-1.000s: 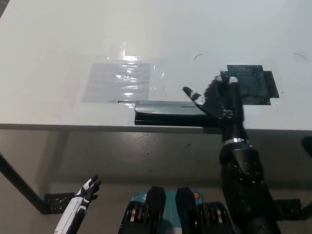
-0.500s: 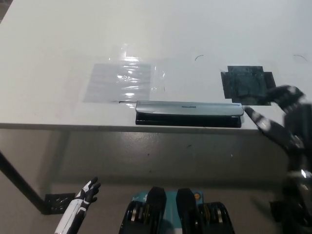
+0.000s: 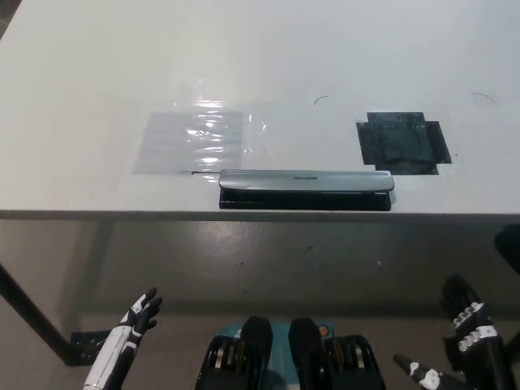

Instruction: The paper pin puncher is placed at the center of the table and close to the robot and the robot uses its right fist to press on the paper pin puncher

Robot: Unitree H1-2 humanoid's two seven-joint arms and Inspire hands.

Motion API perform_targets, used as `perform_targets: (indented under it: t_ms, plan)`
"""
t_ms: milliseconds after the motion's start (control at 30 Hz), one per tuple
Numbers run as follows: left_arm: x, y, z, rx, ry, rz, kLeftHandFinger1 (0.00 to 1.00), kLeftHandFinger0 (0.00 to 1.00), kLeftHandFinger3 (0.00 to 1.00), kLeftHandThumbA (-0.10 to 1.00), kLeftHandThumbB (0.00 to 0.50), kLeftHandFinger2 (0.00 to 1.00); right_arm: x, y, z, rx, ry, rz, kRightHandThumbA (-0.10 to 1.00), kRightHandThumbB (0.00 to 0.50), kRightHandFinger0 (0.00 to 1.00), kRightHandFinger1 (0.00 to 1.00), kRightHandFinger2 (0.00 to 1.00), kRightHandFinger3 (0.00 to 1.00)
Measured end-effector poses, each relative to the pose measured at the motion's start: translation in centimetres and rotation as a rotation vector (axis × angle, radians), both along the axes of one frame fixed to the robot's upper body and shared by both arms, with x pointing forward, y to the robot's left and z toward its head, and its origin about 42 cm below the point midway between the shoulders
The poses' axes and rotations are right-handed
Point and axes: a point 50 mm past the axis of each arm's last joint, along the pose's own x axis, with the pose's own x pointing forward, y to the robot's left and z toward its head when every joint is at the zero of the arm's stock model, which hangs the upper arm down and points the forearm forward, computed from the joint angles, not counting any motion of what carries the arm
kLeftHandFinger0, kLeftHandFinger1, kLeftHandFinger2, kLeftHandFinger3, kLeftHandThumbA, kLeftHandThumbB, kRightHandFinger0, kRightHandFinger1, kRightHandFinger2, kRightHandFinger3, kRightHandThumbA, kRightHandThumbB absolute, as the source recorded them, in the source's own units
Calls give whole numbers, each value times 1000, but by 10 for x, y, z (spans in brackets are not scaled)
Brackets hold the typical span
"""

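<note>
I see the long silver-topped, black-based paper pin puncher [image 3: 305,189] flat at the white table [image 3: 260,57] edge; black right hand [image 3: 463,345] and white left hand [image 3: 134,321] both low, fingers spread.

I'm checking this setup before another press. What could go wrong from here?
1. The puncher lies right along the near edge of the table; a press that lands off-centre might tip or slide it off.
2. The right hand is low, below the table edge, with fingers apart; rising to press, it could catch the edge.
3. The clear sheet touches the puncher's left end and may shift if the puncher moves.
</note>
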Motion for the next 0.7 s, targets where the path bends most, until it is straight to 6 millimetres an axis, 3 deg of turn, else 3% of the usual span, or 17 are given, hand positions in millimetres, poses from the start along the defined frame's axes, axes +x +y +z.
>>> perform_targets:
  t_ms: [133,200,433,700]
  plan:
    - [0,0,0,0,-6,-2,1000,1000,1000,1000,187,1000,7,9,-22,6,74,34,1000,256,1000,1000,1000,1000]
    - [0,0,1,0,-6,-1,1000,1000,1000,1000,188,1000,9,11,-28,8,92,41,1000,326,1000,1000,1000,1000]
    - [13,-1,11,3,-45,-10,1000,1000,1000,1000,161,1000,25,14,-36,0,120,72,1000,335,1000,1000,1000,1000]
    - [20,0,17,7,-66,-16,1000,1000,1000,1000,170,1000,27,15,-38,-8,130,89,1000,326,1000,1000,1000,1000]
